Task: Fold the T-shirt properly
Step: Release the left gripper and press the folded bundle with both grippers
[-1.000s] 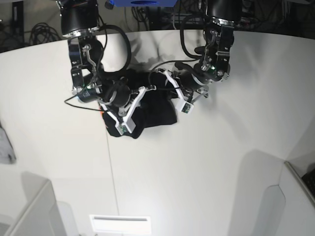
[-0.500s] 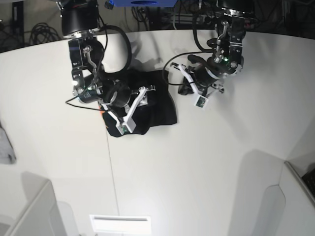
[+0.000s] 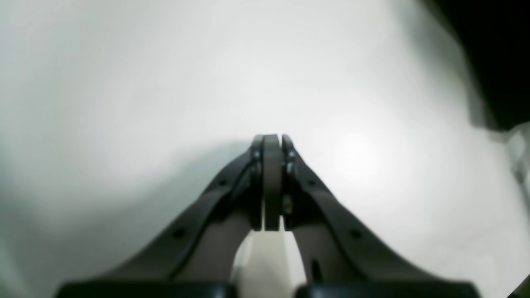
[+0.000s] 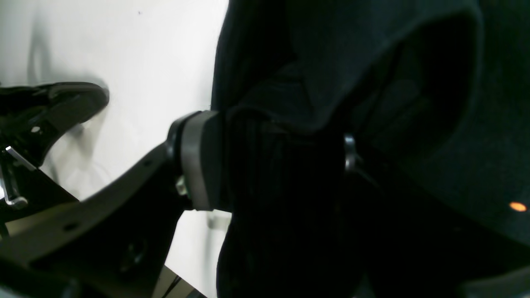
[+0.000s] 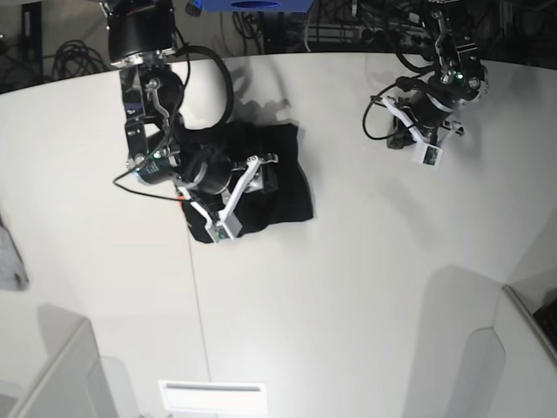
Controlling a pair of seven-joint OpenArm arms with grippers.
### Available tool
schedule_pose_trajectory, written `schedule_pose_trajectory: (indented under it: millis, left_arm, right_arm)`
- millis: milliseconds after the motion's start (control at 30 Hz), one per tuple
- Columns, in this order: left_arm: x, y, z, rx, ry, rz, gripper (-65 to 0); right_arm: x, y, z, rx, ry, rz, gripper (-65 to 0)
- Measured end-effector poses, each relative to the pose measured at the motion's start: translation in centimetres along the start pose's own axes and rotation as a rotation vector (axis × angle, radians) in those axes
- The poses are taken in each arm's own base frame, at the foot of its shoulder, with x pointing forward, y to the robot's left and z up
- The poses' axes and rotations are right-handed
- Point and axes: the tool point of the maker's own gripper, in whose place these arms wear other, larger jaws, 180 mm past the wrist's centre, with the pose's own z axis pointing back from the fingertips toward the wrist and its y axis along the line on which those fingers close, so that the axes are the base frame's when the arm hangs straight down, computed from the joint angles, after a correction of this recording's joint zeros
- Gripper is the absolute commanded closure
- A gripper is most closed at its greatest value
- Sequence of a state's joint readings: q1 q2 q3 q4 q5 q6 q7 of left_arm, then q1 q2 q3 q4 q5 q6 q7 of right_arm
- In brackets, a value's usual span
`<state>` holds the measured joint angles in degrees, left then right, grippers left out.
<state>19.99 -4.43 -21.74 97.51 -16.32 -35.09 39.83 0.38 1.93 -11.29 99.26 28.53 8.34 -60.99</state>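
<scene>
The black T-shirt [image 5: 278, 178] lies folded in a compact bundle on the white table [image 5: 348, 287], left of centre. My right gripper [image 5: 233, 198] is above its middle. In the right wrist view this gripper [image 4: 269, 161] stands open, with a bunch of black T-shirt [image 4: 331, 62] cloth lying between its fingers [image 4: 194, 165]. A small orange spot [image 4: 517, 206] of print shows on the cloth. My left gripper [image 5: 405, 135] is at the back right, well clear of the shirt. The left wrist view shows that gripper [image 3: 271, 138] shut and empty over bare table.
Grey bin-like boxes stand at the front left [image 5: 61, 366] and front right [image 5: 513, 348]. A white slotted piece [image 5: 213, 396] sits at the front edge. Cables [image 5: 78, 57] run behind the table's back edge. A thin seam [image 5: 196, 287] crosses the tabletop.
My left arm has drawn away from the shirt toward the back right, its gripper shut. The right gripper stays above the shirt, its jaws now wide.
</scene>
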Motion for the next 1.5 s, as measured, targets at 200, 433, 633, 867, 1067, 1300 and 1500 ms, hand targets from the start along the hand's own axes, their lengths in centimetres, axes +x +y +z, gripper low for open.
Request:
schedule_pose_trajectory:
  millis: [200, 433, 633, 867, 1067, 1300, 1500]
  left_arm:
    - [-0.1, 0.6, 0.3, 0.009, -0.003, 0.0, 0.0]
    - [0.0, 0.5, 0.3, 0.008, -0.004, 0.001, 0.0]
    - [-0.1, 0.1, 0.3, -0.012, -0.004, -0.013, 0.0]
    - [-0.5, -0.4, 1.0, -0.017, 0.003, -0.031, 0.0]
    - [3.5, -2.3, 2.0, -0.077, -0.132, -0.023, 0.0]
    - [6.9, -4.5, 3.4, -0.302, -0.328, 0.241, -26.2]
    - [6.9, -8.8, 2.2, -0.426, -0.302, 0.244, -56.1]
  right_arm:
    - [-0.9, 3.1, -1.0, 0.053, 0.042, 0.009, -32.6]
    - [-1.3, 6.0, -1.9, 0.074, 0.079, 0.076, -32.6]
    - [-2.0, 9.7, -1.3, 0.148, 0.073, 0.175, -32.6]
    - [1.1, 6.1, 1.6, 0.072, -0.141, 0.151, -6.8]
    - [1.1, 0.7, 3.2, -0.037, -0.251, -0.017, 0.0]
    - [0.5, -2.8, 4.5, -0.12, -0.286, -0.101, 0.0]
    - [0.5, -4.7, 5.6, -0.152, -0.308, -0.101, 0.0]
